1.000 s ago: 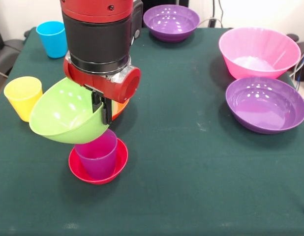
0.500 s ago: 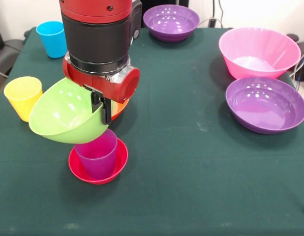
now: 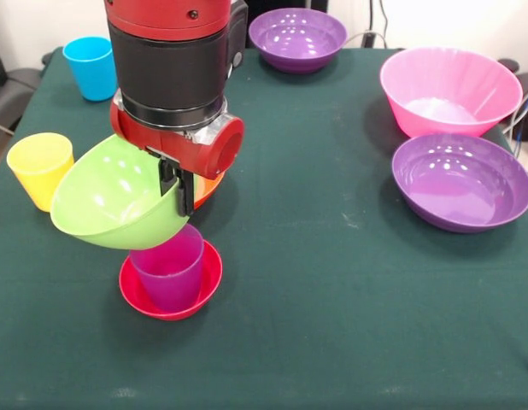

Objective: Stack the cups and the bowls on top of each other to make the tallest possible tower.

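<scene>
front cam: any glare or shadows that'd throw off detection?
Front view: specular glints on the near purple bowl, the pink bowl and the far purple bowl; soft shadows under each; the arm shades the cloth beside the green bowl; focus looks even.

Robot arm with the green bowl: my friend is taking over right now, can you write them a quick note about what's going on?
End effector: shut on the green bowl at its rim, bowl tilted, over the tower.
Tower: purple cup standing in the red bowl. That part is done.
Loose on the table: yellow cup, blue cup, pink bowl, two purple bowls. An orange bowl peeks out behind the arm.
Left: set the green bowl on the purple cup, then add the rest.
</scene>
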You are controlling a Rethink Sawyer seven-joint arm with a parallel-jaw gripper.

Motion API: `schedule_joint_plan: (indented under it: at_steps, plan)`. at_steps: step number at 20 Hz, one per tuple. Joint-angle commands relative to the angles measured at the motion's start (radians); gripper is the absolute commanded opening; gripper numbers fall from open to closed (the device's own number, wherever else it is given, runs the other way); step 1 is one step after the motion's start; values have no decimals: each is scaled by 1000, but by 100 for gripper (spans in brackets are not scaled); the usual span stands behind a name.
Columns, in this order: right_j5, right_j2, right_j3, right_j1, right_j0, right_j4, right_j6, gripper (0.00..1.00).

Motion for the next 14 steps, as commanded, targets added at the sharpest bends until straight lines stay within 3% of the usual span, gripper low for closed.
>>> schedule_joint_plan:
  at_steps: [1,14]
  plan:
    - [-30,89,88,-25,-6,-63,-233,0]
    - [-17,96,87,-28,-8,-68,-245,0]
